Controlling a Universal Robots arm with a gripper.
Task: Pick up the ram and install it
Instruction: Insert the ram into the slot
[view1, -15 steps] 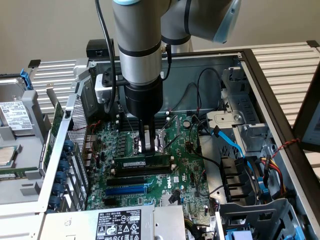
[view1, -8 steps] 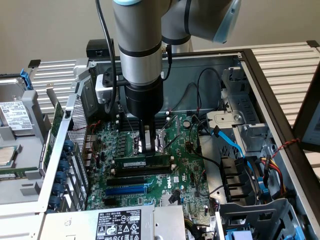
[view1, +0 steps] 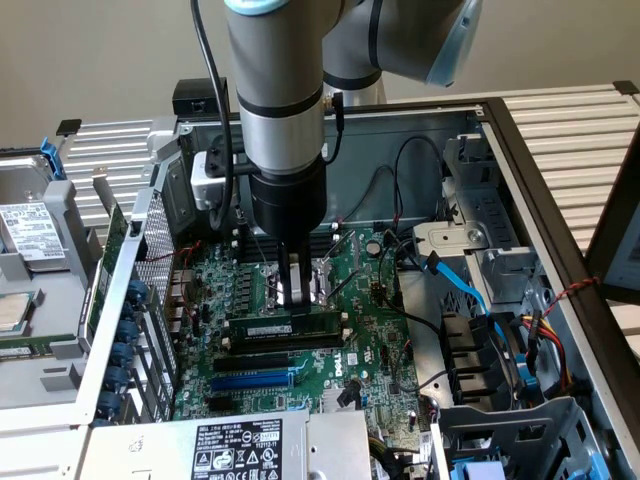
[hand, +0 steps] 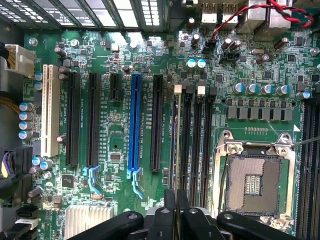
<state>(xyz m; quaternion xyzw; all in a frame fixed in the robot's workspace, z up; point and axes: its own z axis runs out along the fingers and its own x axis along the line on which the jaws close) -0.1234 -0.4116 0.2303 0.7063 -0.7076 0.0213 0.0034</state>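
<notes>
Dark green-black board with a small white label, the ram stands on edge directly under the fingers, which pinch it near its middle. In the wrist view it shows edge-on as a thin line running away from the gripper, whose jaws are drawn almost together with only the stick's thickness between them. So the gripper has it firmly in hold.

The stick lies along the outermost memory slot, its far end level with that slot's white end clip. I cannot tell whether its lower edge is in the slot or just above it. On one side of the fingers lie the bare memory slots, and beyond them the open processor socket. On the other side come a black expansion slot and then the blue expansion slot, all on the green motherboard inside the open computer case.

By my judgement the pick-up is done and the install step is in hand. Seating the stick calls for keeping it upright and parallel to the slot, its notch matched, both end clips open, and an even, straight push so neither end goes down first.
</notes>
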